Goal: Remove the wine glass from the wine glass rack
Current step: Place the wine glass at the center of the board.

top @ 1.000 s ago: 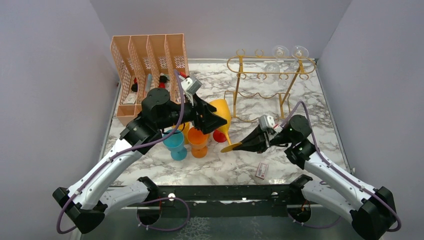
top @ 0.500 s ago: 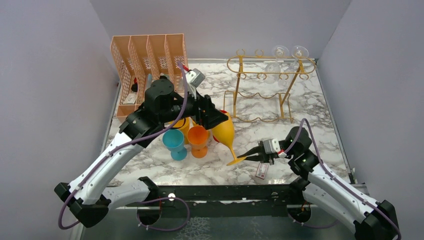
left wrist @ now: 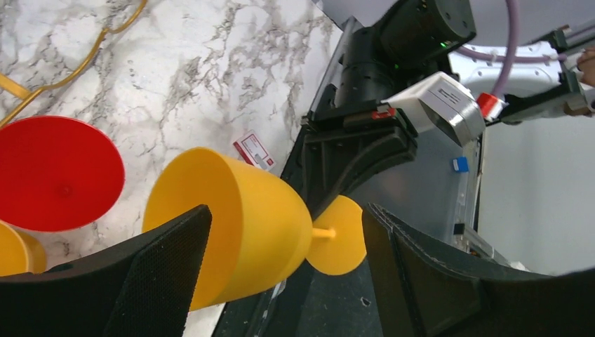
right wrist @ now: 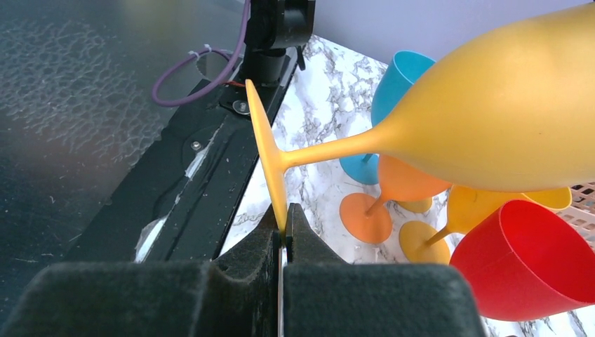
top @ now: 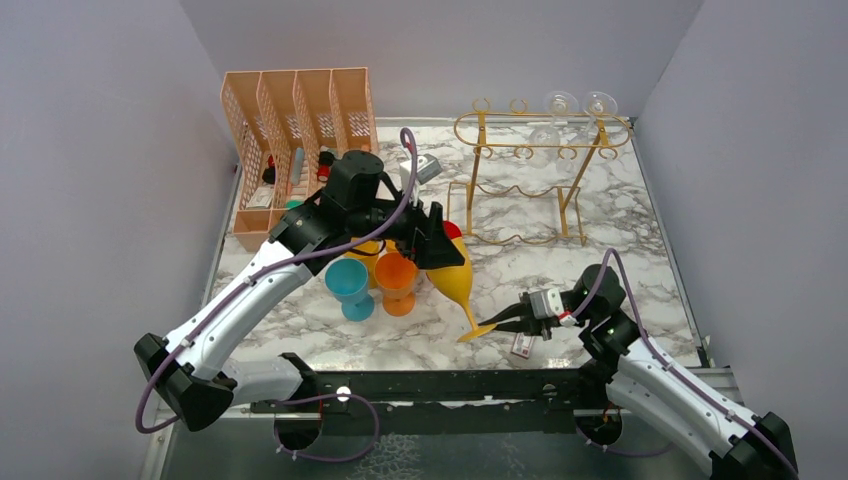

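- The worktop (top: 640, 250) is white marble with grey veins, closed in by plain lavender-grey walls (top: 100, 150) at the left, back and right.
- A black metal frame (top: 440, 385) runs along its near edge.
- The gold wine glass rack (top: 541, 146) stands at the back right, with clear glasses (top: 580, 105) hanging at its far right end.
- A peach lattice file organiser (top: 300, 110) stands at the back left.
- The yellow wine glass (top: 452, 275) is off the rack, tilted over the middle of the worktop.
- The right end effector (top: 505, 322) pinches the rim of its foot, jaws nearly together.
- The left end effector (top: 432, 240) stands wide around its bowl, one finger clear of it.
- A blue glass (top: 349, 283), an orange glass (top: 397, 278) and a red glass (right wrist: 519, 260) cluster just beside the yellow wine glass.
- A small card (top: 523, 343) lies on the marble near the right end effector.
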Robot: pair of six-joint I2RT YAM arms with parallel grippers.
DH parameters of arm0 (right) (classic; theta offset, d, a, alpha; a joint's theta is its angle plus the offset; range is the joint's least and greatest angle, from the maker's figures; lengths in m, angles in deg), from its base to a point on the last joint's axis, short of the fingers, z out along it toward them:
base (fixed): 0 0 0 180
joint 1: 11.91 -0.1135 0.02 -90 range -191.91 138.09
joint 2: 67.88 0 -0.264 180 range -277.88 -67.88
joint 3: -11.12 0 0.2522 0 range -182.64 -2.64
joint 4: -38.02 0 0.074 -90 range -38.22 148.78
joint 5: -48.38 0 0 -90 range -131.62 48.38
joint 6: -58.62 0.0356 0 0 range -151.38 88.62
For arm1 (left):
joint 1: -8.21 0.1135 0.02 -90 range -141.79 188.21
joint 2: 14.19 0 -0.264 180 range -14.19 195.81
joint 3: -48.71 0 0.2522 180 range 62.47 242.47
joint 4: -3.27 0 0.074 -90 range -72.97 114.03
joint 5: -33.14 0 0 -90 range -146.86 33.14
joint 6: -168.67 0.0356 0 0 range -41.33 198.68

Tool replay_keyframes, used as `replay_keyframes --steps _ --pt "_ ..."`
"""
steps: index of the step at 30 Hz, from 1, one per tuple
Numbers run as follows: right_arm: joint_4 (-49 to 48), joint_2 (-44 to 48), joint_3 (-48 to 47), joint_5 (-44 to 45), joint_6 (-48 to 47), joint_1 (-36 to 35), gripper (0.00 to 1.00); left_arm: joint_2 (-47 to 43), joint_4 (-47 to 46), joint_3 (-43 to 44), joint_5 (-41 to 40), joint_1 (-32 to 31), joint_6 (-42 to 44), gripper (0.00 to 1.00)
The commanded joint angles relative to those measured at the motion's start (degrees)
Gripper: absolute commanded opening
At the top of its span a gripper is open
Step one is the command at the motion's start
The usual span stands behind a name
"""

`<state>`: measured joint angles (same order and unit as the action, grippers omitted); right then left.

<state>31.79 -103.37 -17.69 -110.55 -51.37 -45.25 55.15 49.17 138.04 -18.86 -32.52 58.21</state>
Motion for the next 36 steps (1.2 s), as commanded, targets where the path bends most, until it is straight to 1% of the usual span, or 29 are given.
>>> replay_keyframes --steps 1,3,5,9,13,14,16,17,18,27,30,31,32,34,36 --pt "1.24 0.33 -0.87 -0.26 -0.27 -0.32 0.01 -3.25 -1.10 -2.66 7.98 -0.23 2.10 0.82" --pt "0.77 -0.43 -1.39 -0.60 -0.40 -0.31 0.01 -3.69 -1.51 -4.47 11.02 -0.23 2.15 0.79" --pt "0.99 -1.57 -1.98 -0.93 -0.93 -0.32 0.01 -4.06 -2.21 -5.86 13.41 -0.23 2.10 0.72" --pt "6.46 -3.06 -3.40 0.15 -5.39 -0.32 0.01 -4.51 -2.31 -6.40 15.60 -0.23 2.66 0.59" --pt "8.86 -2.80 -3.65 3.69 -6.23 -0.32 0.01 -5.06 -2.36 -5.99 15.46 -0.23 3.14 0.37" --pt "9.23 -2.68 -3.67 4.42 -6.23 -0.32 0.01 -5.09 -2.44 -5.89 15.11 -0.24 3.15 0.32" --pt "10.00 -2.49 -3.52 5.21 -6.33 -0.32 0.01 -5.03 -2.44 -5.74 14.68 -0.23 3.20 0.20" --pt "10.24 -2.36 -3.43 5.33 -6.30 -0.32 0.01 -4.94 -2.48 -5.70 14.54 -0.23 3.16 0.16" --pt "10.43 -2.05 -3.32 5.56 -6.16 -0.32 0.01 -4.79 -2.44 -5.37 12.95 -0.23 3.15 0.01" --pt "11.34 -2.16 -3.84 9.07 -5.81 -0.32 0.02 -4.72 -3.40 -2.89 13.24 -0.23 2.02 0.00" --pt "11.26 -1.82 -3.85 10.51 -5.30 -0.32 0.05 -5.08 -3.64 -2.49 13.38 -0.23 2.38 0.00" --pt "11.13 -1.63 -3.85 10.56 -5.24 -0.32 0.07 -5.16 -3.60 -2.59 13.51 -0.23 2.51 0.00" --pt "11.19 -1.47 -3.97 10.50 -5.19 -0.30 0.11 -5.18 -3.61 -2.83 13.65 -0.23 2.54 0.00" --pt "11.12 -1.10 -4.01 10.06 -5.03 -0.31 0.23 -5.17 -3.63 -3.41 13.55 -0.27 2.62 0.00" --pt "11.28 -0.68 -4.03 9.39 -4.84 -0.31 0.28 -5.31 -3.59 -4.02 13.28 -0.23 2.71 0.00"
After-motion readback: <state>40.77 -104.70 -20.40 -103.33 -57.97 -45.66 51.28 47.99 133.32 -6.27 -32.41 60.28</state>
